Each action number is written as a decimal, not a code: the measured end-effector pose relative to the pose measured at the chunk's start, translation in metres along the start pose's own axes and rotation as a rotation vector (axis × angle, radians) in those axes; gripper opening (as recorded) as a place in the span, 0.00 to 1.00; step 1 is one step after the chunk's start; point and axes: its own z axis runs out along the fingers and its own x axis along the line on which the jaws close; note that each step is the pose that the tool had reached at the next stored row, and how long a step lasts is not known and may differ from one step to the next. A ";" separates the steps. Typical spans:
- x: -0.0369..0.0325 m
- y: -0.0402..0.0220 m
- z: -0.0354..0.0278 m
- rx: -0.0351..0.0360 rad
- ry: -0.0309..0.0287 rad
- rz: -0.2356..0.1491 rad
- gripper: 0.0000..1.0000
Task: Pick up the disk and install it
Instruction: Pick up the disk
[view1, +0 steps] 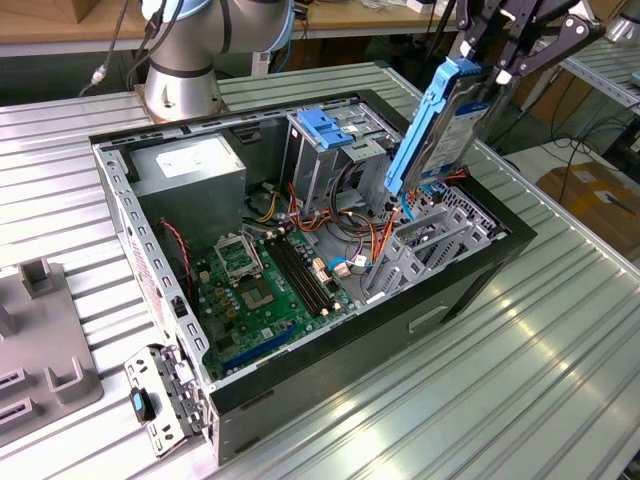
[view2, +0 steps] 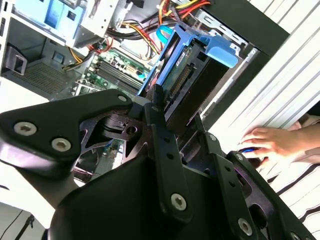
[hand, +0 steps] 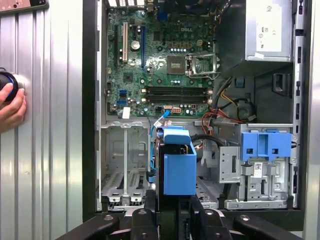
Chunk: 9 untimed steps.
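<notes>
Bright even light, glare on ribbed metal table (view1: 560, 330), dark shadow inside case (view1: 300, 375)

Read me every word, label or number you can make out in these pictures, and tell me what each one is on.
Nothing can be quoted with confidence.
power supply label: print too small to read.
drive cage sticker: too small to read.
motherboard: markings too small to read.
disk, held in the gripper: nothing readable.
</notes>
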 end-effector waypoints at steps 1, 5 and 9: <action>0.0034 -0.0002 -0.0002 -0.0002 0.0002 0.000 0.35; 0.0177 -0.0007 -0.0008 -0.0007 0.0002 0.001 0.35; 0.0310 -0.0010 -0.0013 -0.0009 0.0002 0.002 0.35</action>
